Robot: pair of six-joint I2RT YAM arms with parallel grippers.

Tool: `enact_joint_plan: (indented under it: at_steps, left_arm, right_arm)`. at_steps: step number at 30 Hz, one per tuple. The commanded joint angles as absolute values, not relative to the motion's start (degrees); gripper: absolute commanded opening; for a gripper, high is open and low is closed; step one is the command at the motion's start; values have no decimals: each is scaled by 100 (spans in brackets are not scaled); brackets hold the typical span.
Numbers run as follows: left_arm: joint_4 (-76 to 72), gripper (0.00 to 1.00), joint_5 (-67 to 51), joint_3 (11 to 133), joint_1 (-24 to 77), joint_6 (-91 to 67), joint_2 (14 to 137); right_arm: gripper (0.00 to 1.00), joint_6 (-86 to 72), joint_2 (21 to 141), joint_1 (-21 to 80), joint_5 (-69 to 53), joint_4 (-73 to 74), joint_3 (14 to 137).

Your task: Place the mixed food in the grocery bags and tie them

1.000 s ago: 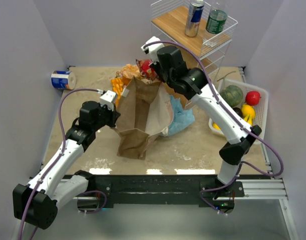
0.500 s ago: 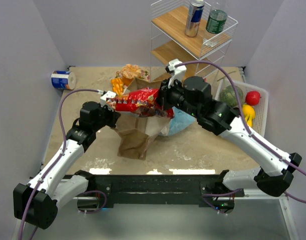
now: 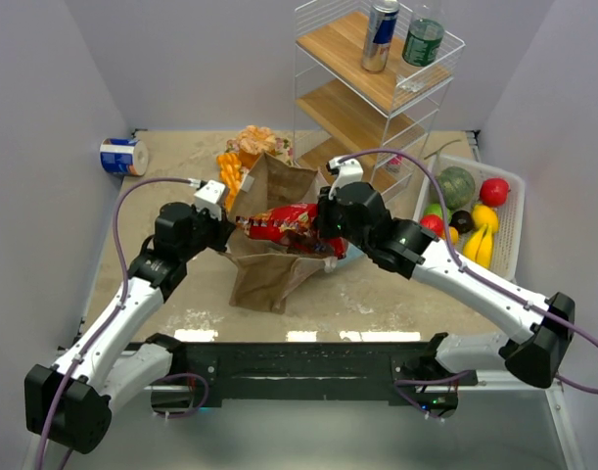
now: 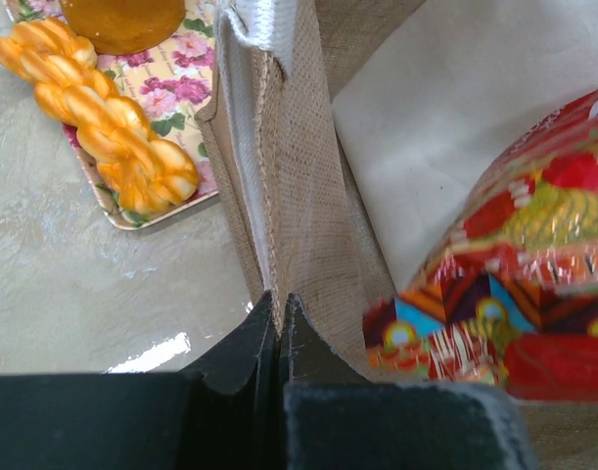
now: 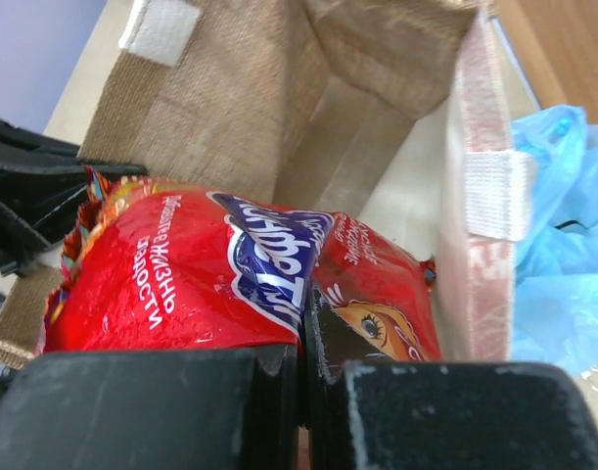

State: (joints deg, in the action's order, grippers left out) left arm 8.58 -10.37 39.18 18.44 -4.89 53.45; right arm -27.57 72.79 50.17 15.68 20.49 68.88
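The brown paper bag [image 3: 269, 269] stands open mid-table, and my left gripper [image 3: 223, 228] is shut on its left rim [image 4: 279, 245], holding the mouth apart. Just above that mouth hangs a red crinkly snack packet [image 3: 284, 223], with my right gripper [image 3: 323, 221] shut on its edge [image 5: 303, 333]. In the right wrist view the packet [image 5: 181, 284] hangs over the bag's inside [image 5: 318, 117]. The light-blue plastic bag [image 5: 563, 245] lies crumpled to the brown bag's right. A silver-and-blue can [image 3: 380, 34] and a green bottle [image 3: 423, 39] stand on the shelf top.
A wire shelf unit [image 3: 377, 93] stands at the back. At the right is a white slatted basket [image 3: 515, 217] holding fruit and vegetables. Orange food on a floral tray [image 4: 132, 137] lies behind the bag's left side. A blue-white roll [image 3: 122, 157] sits far left.
My right arm has swung from behind the bag to the front right, bringing the red packet over the bag's mouth and lowering it. The left gripper has kept its hold on the rim.
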Motion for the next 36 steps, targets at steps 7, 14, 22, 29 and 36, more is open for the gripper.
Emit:
enact_joint_plan:
  at_steps: [7, 14, 22, 29, 36]
  left_arm:
    - [598, 0, -1160, 3806, 1837, -510, 5168]
    - [536, 0, -1160, 3753, 1837, -483, 5002]
    - [544, 0, -1248, 3761, 1837, -466, 5071]
    - [449, 0, -1055, 3700, 1837, -457, 4774]
    - [185, 0, -888, 3490, 1837, -501, 4245]
  right_arm:
    - [0, -2207, 7444, 5571, 3443, 1898, 7576]
    - [0, -2030, 8314, 6020, 3815, 2049, 8042]
    - [0, -2004, 9359, 6038, 2400, 1415, 7919]
    - [0, -2136, 10326, 5924, 1828, 1678, 7928]
    - [0, -2083, 10372, 5854, 1960, 1986, 7892]
